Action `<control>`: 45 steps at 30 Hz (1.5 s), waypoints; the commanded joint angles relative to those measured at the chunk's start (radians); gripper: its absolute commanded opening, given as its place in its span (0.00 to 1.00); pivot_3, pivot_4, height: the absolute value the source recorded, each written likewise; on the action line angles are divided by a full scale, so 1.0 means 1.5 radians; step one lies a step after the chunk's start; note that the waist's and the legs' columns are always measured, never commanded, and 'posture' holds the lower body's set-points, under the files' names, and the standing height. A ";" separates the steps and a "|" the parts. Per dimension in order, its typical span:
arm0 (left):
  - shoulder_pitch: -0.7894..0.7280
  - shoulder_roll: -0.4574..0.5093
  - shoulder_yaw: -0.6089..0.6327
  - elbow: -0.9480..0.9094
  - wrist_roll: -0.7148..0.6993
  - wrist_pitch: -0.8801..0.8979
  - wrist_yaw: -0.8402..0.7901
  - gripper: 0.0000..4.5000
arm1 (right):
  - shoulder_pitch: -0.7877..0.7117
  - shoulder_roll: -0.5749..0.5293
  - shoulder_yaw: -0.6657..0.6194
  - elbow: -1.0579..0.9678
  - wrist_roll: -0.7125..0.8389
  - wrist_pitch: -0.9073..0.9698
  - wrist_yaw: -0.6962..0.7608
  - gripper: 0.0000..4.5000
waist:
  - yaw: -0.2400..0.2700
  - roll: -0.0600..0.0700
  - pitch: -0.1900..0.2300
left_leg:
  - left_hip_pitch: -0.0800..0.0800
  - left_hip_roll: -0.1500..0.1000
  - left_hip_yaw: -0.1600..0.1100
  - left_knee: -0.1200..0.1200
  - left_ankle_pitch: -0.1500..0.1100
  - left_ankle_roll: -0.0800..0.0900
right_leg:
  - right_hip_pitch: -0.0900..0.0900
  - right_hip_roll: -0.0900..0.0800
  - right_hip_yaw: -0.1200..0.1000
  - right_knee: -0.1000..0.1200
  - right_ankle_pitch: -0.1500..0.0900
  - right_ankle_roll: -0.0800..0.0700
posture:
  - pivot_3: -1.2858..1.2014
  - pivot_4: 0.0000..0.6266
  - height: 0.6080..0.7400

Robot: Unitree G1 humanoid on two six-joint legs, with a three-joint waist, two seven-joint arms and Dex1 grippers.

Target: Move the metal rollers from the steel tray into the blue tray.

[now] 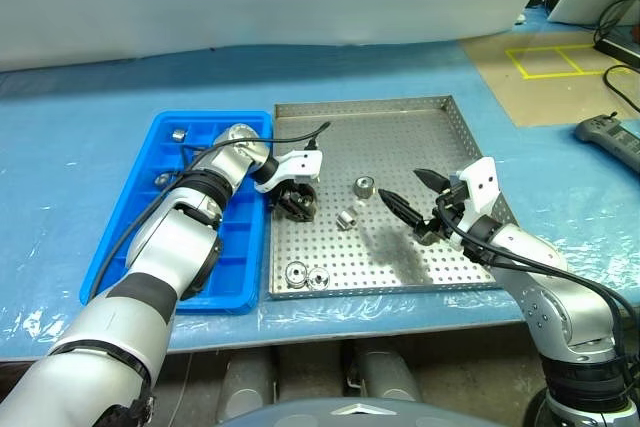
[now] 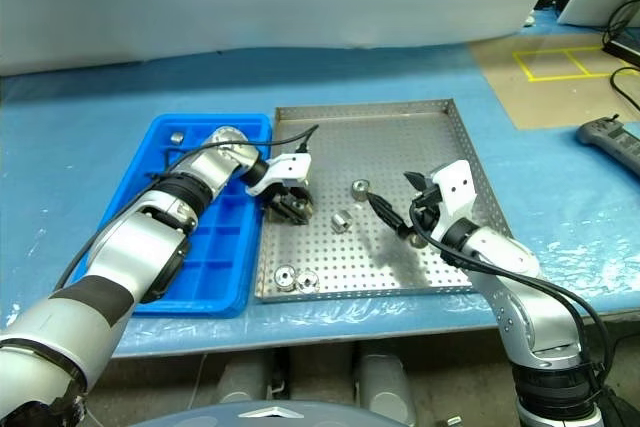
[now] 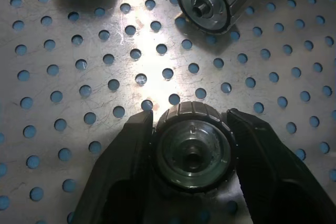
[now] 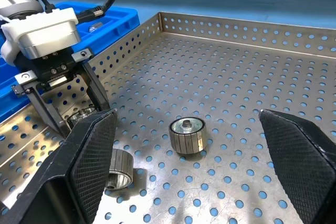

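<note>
The left gripper point(image 3: 191, 153) has its two black fingers pressed against the ribbed sides of a small silver metal roller point(image 3: 193, 150), pinching it where it sits on the perforated floor of the square steel tray point(image 1: 440, 147), close to the tray's left rim. The right gripper point(image 1: 408, 195) hangs over the middle of the same tray with its fingers spread wide and nothing between them.

By the look of things the job is in its early part. Two rollers point(image 1: 178, 134) rest in compartments toward the far left corner of the bright blue plastic tray point(image 1: 110, 247), which lies edge to edge with the steel tray's left side. Left to shift are the pinched roller, an upright one point(image 1: 364, 187) near the centre, one lying on its side point(image 1: 346, 218) just beside it, one under the right gripper, and a pair point(image 1: 307, 274) by the near left corner.

The rollers are short, shiny cylinders with grooved outer faces and a central bore. The steel tray is dull, scratched sheet metal, regularly holed, with a low raised rim. The blue tray is smooth moulded plastic divided into a grid of square cells.
</note>
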 commanded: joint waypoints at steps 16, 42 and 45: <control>0.032 0.106 0.151 -0.258 -0.173 0.174 -0.066 0.38 | -0.091 -0.061 0.003 -0.025 0.088 0.055 0.109 1.00 | -0.002 0.000 0.000 | -0.001 0.000 0.000 -0.001 0.000 0.000 | -0.001 0.000 0.000 0.000 0.000 0.000 | 0.45 0.24 1.00; 0.555 0.286 0.483 -0.832 -0.347 0.535 0.382 0.38 | -0.406 0.049 0.229 0.291 -0.030 -0.076 0.365 1.00 | 0.087 -0.002 0.001 | -0.013 0.002 -0.004 0.002 0.002 -0.004 | -0.011 0.000 -0.006 0.003 -0.001 -0.003 | 0.64 0.24 1.00; 0.611 0.268 0.496 -0.862 -0.366 0.548 0.414 0.38 | -0.411 0.057 0.232 0.301 -0.038 -0.082 0.379 1.00 | 0.098 -0.002 0.001 | -0.014 0.002 -0.005 0.006 0.002 -0.004 | -0.011 0.000 -0.007 0.005 -0.001 -0.003 | 0.65 0.24 1.00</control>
